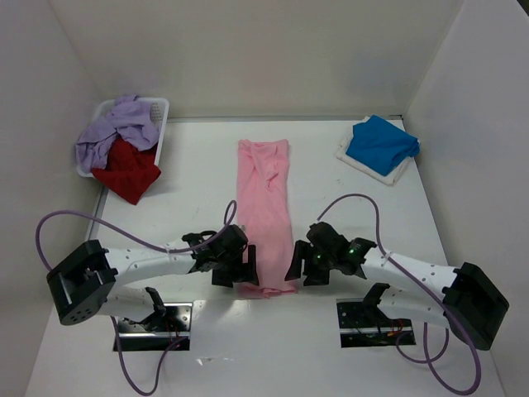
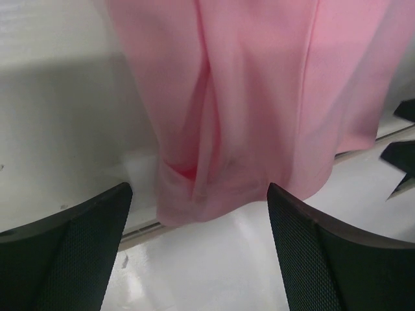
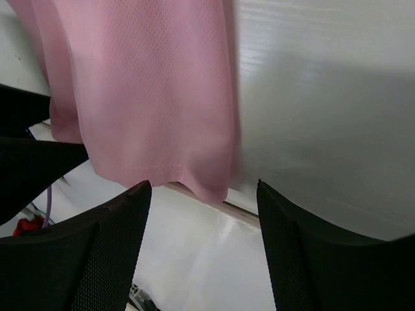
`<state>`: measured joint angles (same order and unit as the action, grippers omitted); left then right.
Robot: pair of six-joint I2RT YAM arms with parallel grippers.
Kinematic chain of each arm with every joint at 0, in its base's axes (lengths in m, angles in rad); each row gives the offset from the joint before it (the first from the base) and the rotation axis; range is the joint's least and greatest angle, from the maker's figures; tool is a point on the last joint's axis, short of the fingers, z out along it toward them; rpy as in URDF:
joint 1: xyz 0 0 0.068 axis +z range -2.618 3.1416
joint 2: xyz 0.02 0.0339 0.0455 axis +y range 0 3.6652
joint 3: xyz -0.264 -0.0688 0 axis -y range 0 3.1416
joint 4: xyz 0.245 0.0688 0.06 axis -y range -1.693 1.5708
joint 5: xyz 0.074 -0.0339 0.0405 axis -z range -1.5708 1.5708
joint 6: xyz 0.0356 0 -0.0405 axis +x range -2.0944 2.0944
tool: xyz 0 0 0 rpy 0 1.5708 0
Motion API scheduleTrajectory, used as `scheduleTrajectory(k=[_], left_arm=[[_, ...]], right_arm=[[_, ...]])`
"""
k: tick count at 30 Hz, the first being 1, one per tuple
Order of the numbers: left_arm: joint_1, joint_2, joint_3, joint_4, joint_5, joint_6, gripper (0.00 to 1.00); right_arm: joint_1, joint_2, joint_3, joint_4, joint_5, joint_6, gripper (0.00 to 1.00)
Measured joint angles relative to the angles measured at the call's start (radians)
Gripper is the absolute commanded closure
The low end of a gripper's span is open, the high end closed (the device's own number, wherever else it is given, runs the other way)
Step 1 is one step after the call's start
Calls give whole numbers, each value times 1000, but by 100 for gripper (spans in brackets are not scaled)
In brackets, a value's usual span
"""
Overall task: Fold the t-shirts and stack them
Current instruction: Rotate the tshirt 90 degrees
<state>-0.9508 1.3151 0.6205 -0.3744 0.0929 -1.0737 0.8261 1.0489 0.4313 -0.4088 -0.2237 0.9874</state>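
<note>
The light pink t-shirt point(image 1: 266, 207) lies as a long narrow strip down the middle of the table, its near hem at the arms. My left gripper point(image 1: 245, 266) is open and empty at the hem's left corner point(image 2: 188, 201). My right gripper point(image 1: 295, 269) is open and empty at the hem's right corner point(image 3: 214, 188). The bright blue t-shirt point(image 1: 380, 144) lies folded at the back right. The red t-shirt point(image 1: 126, 169) and the lavender t-shirt point(image 1: 111, 132) hang crumpled out of the basket at the back left.
The white perforated basket point(image 1: 157, 112) stands at the back left by the wall. A white folded cloth point(image 1: 364, 165) lies under the blue t-shirt. White walls enclose the table on three sides. Purple cables loop over both arms.
</note>
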Motion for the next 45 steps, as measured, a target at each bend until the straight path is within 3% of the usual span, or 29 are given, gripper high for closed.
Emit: scheduleTrajectory(k=[8, 19, 28, 32, 34, 36, 45], left_arm=[[-1, 16, 11, 10, -7, -2, 13], [-8, 38, 15, 20, -9, -3, 31], [-31, 57, 11, 39, 2, -8, 49], [-36, 74, 11, 51, 9, -14, 75], [-37, 81, 11, 50, 10, -23, 90], [-37, 84, 11, 51, 12, -34, 98], [-48, 40, 32, -17, 3, -30, 100]], right_arm=[[50, 71, 0, 40, 5, 18, 32], [58, 97, 0, 58, 30, 26, 51], [61, 137, 0, 84, 32, 35, 78], [62, 154, 1, 89, 34, 33, 100], [62, 155, 1, 88, 35, 34, 100], [62, 155, 1, 89, 37, 35, 100], [62, 106, 76, 28, 80, 29, 100]])
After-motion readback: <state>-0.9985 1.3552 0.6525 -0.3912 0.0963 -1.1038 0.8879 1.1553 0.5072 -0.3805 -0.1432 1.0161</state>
